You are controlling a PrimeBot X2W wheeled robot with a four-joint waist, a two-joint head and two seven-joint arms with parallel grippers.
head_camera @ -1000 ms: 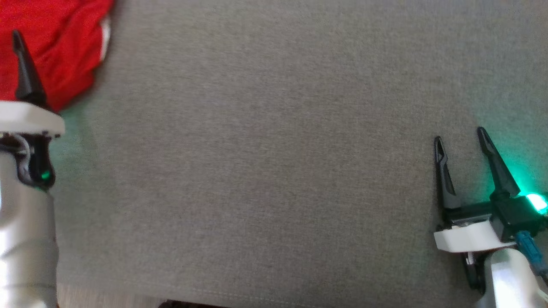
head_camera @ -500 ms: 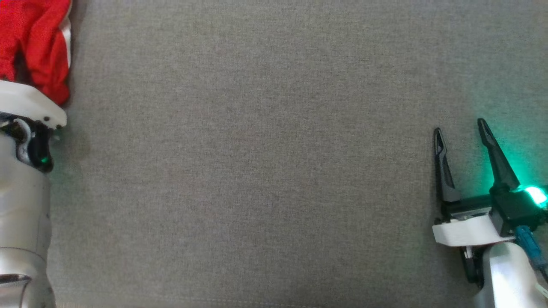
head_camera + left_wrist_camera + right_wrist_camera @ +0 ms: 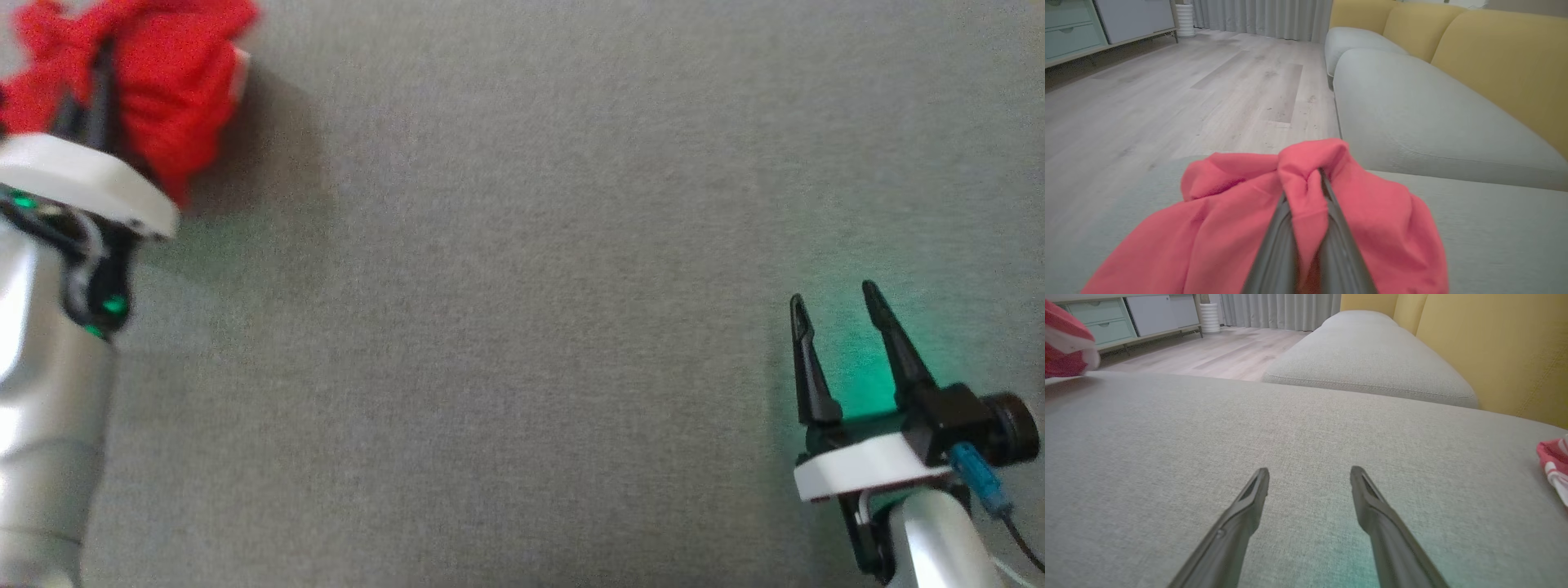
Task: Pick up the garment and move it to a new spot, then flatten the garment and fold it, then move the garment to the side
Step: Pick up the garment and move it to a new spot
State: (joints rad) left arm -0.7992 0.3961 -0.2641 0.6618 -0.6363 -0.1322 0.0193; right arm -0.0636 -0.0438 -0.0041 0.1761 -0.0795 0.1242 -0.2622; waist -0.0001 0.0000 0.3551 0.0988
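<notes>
Left wrist view gave me the clearest read: the left gripper (image 3: 1306, 190) had its two fingers pressed together on a fold of the red garment (image 3: 1380, 228), with the rest of the cloth bunched and draped around them. In the head view that bunch sat at the upper left, over the grey sofa cushion (image 3: 522, 327). It threw a shadow on the fabric beside it, so I judged it at least partly lifted. The right gripper (image 3: 834, 296) hovered low over bare cushion, well apart from the garment, its fingers spread and holding nothing. By my reckoning I was in the first step: the grab was made, but the garment had not been set down at a new spot. Flattening, folding and the final move to the side were all left to do, and the open cushion between the arms looked a fair place for it.
</notes>
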